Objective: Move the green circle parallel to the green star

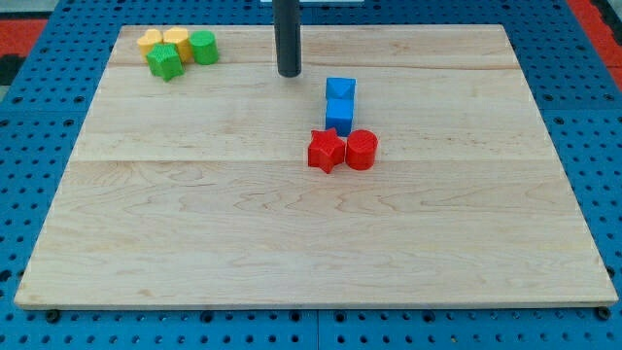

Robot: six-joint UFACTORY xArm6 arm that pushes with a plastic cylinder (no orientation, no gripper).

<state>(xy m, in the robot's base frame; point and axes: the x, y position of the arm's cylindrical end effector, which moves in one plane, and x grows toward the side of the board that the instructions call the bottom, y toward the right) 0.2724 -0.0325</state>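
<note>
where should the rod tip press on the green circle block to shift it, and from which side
There is no gripper, so it is a push, not a grip. The green circle block touches a yellow block on its left, with the green star block below-left. Its right and top faces look free. My tip stands well to its right, so contacting the round right wall at mid-face seems best.

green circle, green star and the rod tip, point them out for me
green circle (pixel 204 47), camera view, on its top face
green star (pixel 165 60), camera view, on its top face
my tip (pixel 289 74), camera view, at the rod's very end, right of the green blocks
</note>
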